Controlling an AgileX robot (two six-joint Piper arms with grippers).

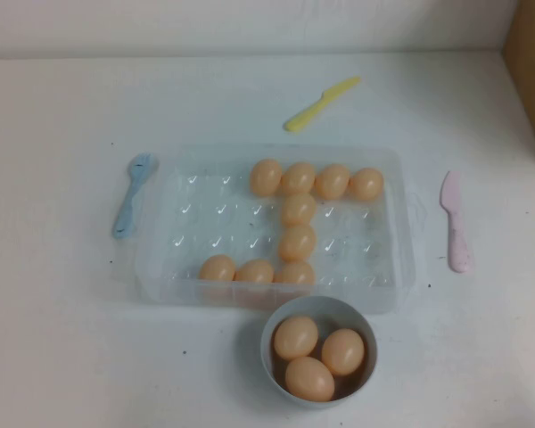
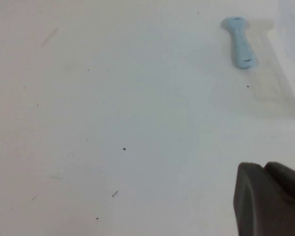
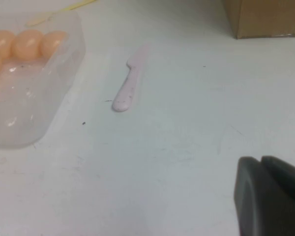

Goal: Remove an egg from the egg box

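Left end effector point(image 2: 270, 199): low over bare white table point(image 1: 62, 339) on the robot's left, only a dark corner of it in its own wrist view; out of sight in the high view; I can't tell how far apart its fingers stand, and nothing shows in its hold.
Right end effector point(image 3: 270, 194): same story on the right, a dark edge above bare table; its opening can't be told either, and nothing visible in its hold.
Bowl point(image 1: 276, 361): nearest of all, a small round grey-white one just in front of the box's near wall, and three pale orange eggs sit in it, packed together.
Egg box point(image 1: 169, 259): there it is, mid-table, clear plastic, rounded corners, dimples in rows, long side across the view.
Egg point(image 1: 297, 242): in the box, in the middle column, with one egg touching it on the far side and one on the near side.
Other eggs in box: three along the near row, four side by side along the far row, right of centre; nine in the box in all.
Blue fork point(image 1: 132, 193): on the table just left of the box, lying near to far.
Pink knife point(image 1: 455, 221): on the table right of the box, apart from it.
Yellow knife point(image 1: 320, 103): beyond the box, angled.
Cardboard box point(image 1: 530, 71): far right corner, brown.
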